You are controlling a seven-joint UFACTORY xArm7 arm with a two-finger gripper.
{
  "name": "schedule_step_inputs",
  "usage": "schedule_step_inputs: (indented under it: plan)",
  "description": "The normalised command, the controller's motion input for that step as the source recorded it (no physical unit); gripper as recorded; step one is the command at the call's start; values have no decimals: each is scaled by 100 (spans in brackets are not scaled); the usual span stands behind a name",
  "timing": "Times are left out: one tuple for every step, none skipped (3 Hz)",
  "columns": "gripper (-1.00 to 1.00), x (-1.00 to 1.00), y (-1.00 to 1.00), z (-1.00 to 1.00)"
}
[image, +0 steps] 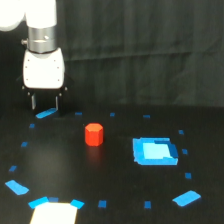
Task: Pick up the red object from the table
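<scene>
The red object point(94, 134) is a small red-orange stubby block standing on the black table point(115, 175), a little to the exterior view's left of the middle. My gripper point(45, 103) hangs from the white arm at the upper left, above the table's far left part, up and to the left of the block and well apart from it. Its two dark fingers point down with a gap between them and hold nothing.
A large blue patch point(155, 151) lies to the right of the block. Small blue tape squares dot the table, with larger blue pieces at the front left point(17, 188) and front right point(186, 198). A pale patch point(54, 213) lies at the front edge. A black cloth backdrop hangs behind.
</scene>
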Motion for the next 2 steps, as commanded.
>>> schedule_step_inputs:
  plan:
    - [100,100,-94,-7]
    - [100,98,-100,-15]
